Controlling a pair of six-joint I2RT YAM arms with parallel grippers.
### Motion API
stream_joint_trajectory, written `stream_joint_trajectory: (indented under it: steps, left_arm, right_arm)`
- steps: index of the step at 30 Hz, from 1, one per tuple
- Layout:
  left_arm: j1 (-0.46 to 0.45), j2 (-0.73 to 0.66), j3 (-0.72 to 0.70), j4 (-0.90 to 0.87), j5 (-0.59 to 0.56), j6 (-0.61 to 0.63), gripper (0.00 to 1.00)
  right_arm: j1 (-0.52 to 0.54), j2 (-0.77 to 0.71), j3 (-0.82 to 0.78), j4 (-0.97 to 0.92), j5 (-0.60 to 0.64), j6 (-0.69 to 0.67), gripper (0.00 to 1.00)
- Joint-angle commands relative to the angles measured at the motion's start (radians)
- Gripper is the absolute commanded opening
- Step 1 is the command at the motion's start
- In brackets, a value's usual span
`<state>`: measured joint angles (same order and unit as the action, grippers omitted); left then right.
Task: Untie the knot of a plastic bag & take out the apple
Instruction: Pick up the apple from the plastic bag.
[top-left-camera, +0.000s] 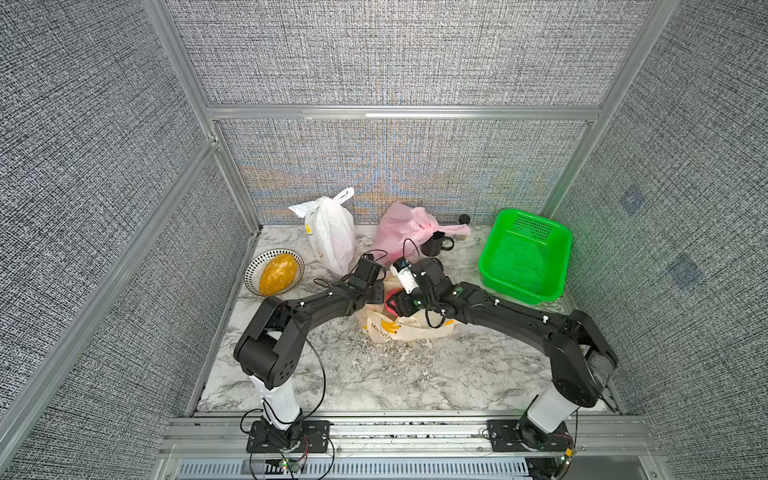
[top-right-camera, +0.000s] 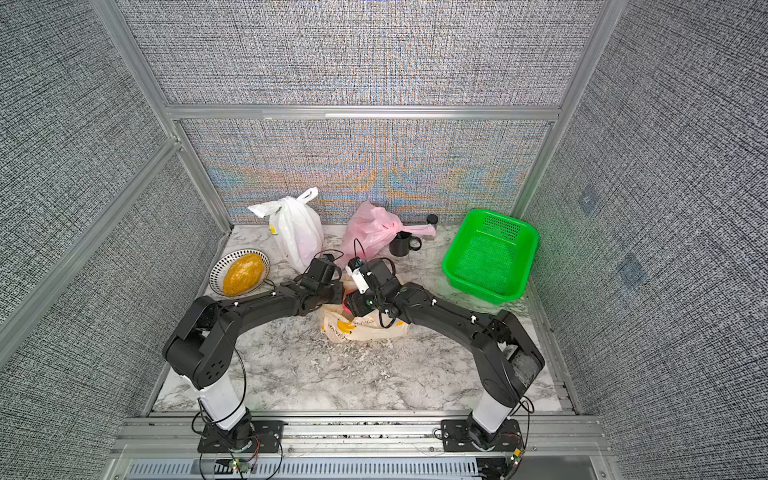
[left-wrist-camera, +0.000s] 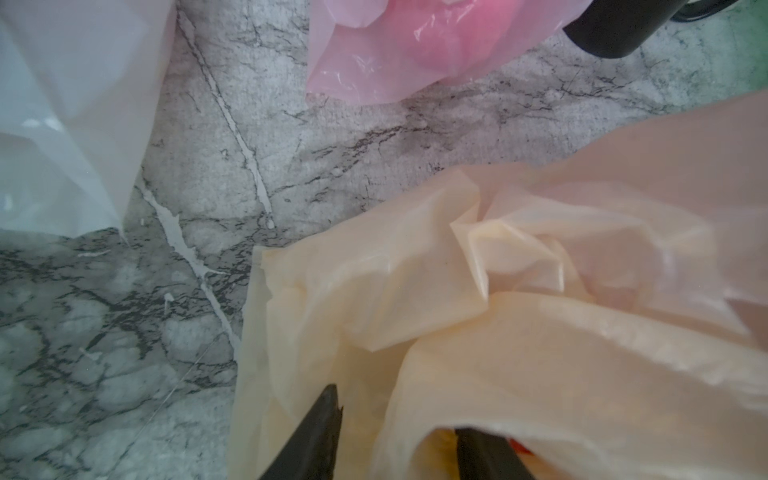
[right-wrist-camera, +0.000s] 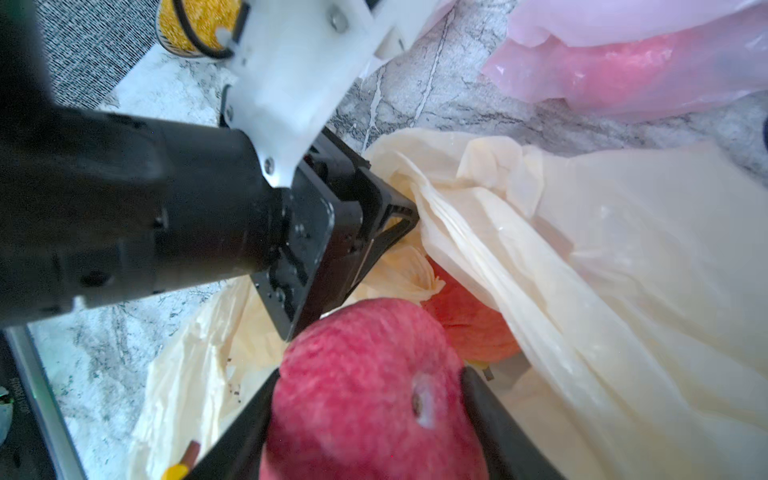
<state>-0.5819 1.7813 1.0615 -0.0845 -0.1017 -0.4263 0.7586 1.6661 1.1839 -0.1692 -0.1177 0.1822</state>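
Observation:
The cream plastic bag (top-left-camera: 399, 328) (top-right-camera: 357, 330) lies at the table's middle with its mouth open. In the right wrist view my right gripper (right-wrist-camera: 370, 374) is shut on a red apple (right-wrist-camera: 365, 399), one finger pressed to each side of it, just above the bag's mouth. A second reddish fruit (right-wrist-camera: 469, 324) lies deeper in the bag. In both top views the arms hide most of the apple; a red patch (top-left-camera: 390, 302) shows. My left gripper (left-wrist-camera: 395, 411) stands with its jaws apart. One finger is under the bag's rim, the other is outside, and a loose fold of the bag (left-wrist-camera: 415, 291) lies between them.
A white bag (top-left-camera: 332, 237) and a pink bag (top-left-camera: 403, 232) stand behind the cream one, with a black cup (top-left-camera: 434, 243) beside the pink one. A green basket (top-left-camera: 534, 226) is at the right. A patterned plate (top-left-camera: 253, 268) holding a yellow lump (top-left-camera: 277, 274) is at the left.

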Motion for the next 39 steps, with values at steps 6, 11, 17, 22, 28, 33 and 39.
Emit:
stream_joint_trajectory:
  steps: [6,11,17,22,28,33,39]
  left_arm:
    - [-0.006,-0.011,-0.002,0.015,-0.005,0.012,0.48]
    - [-0.011,-0.013,-0.003,0.014,-0.012,0.017,0.48]
    - [-0.018,-0.014,-0.005,0.012,-0.027,0.021,0.48]
    - [-0.022,-0.020,-0.010,0.011,-0.051,0.023,0.48]
    - [-0.023,-0.031,-0.035,0.014,-0.096,0.019,0.48]
    - [-0.024,-0.031,-0.048,0.014,-0.125,0.017,0.47]
    - [-0.027,-0.026,-0.043,0.011,-0.127,0.021,0.48]
  right_arm:
    - [-0.010,-0.065,-0.098,0.215,-0.082,0.054,0.51]
    - [-0.033,-0.139,-0.167,0.337,-0.128,0.097,0.51]
    - [-0.105,-0.231,-0.287,0.460,-0.180,0.199,0.50]
    - [-0.158,-0.229,-0.289,0.365,-0.257,0.229,0.49]
    - [-0.193,-0.293,-0.375,0.266,-0.279,0.188,0.48]
    - [-0.196,-0.320,-0.501,0.187,-0.193,0.166,0.47]
    - [-0.194,-0.272,-0.581,0.241,-0.149,0.186,0.46]
